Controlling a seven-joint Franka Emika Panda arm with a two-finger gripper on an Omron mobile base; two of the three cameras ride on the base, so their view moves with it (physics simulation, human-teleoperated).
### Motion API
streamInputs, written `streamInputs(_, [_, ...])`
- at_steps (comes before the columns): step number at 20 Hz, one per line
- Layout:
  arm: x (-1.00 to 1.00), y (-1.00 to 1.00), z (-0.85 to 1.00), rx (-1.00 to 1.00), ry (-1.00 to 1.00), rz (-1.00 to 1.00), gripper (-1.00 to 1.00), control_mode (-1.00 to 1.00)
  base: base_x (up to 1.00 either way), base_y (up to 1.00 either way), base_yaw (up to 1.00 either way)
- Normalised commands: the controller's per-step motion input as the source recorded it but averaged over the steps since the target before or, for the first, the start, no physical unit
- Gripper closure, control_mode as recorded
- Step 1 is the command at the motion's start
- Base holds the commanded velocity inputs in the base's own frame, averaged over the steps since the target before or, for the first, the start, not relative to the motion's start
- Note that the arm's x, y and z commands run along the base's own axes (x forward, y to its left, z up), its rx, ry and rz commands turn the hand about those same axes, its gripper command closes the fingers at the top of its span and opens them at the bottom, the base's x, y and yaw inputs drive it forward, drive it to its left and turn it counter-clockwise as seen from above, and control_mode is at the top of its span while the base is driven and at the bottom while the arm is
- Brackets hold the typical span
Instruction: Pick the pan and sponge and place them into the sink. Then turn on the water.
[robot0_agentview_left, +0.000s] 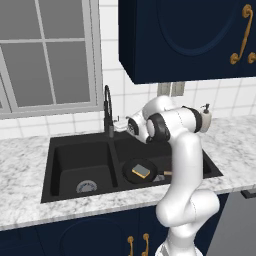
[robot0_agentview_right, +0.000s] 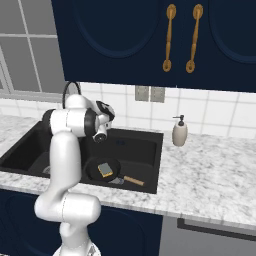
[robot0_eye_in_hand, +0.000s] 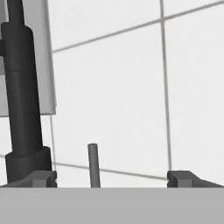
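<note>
Two items, the pan (robot0_agentview_left: 141, 170) and the sponge (robot0_agentview_left: 141, 172), already lie in the sink (robot0_agentview_left: 75, 150); the sponge rests inside the pan, in the basin on the right. No water runs from the faucet (robot0_agentview_left: 107, 107). The remaining object is the faucet lever, judged rigid, smooth and light to move, so it is best pushed or pinched near its free end.

Left base view: the gripper (robot0_agentview_left: 121, 124) points toward the faucet base, close beside it and above the sink's rear rim. Its state cannot be read here.

Right base view: the pan (robot0_agentview_right: 102, 170) sits in the near basin with its wooden handle pointing right toward the counter; the sponge (robot0_agentview_right: 105, 169) lies on it. The hand hangs above and behind them, well clear of both.

Hand view: the jaws stand wide apart and hold nothing. The faucet (robot0_eye_in_hand: 24, 100) column rises at the left, just outside the left fingertip. A thin grey rod (robot0_eye_in_hand: 92, 164), probably the lever, stands between the fingertips, nearer the left one, untouched.
</note>
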Motion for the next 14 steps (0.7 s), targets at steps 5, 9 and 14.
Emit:
streamInputs(5, [0.22, 0.04, -0.04, 0.0, 0.0, 0.0, -1.0, -1.0, 0.0, 0.0, 0.0])
streamInputs(9, [0.32, 0.0, -0.08, 0.0, 0.0, 0.0, -1.0, -1.0, 0.0, 0.0, 0.0])
streamInputs(14, [0.32, 0.0, -0.06, 0.0, 0.0, 0.0, -1.0, -1.0, 0.0, 0.0, 0.0])
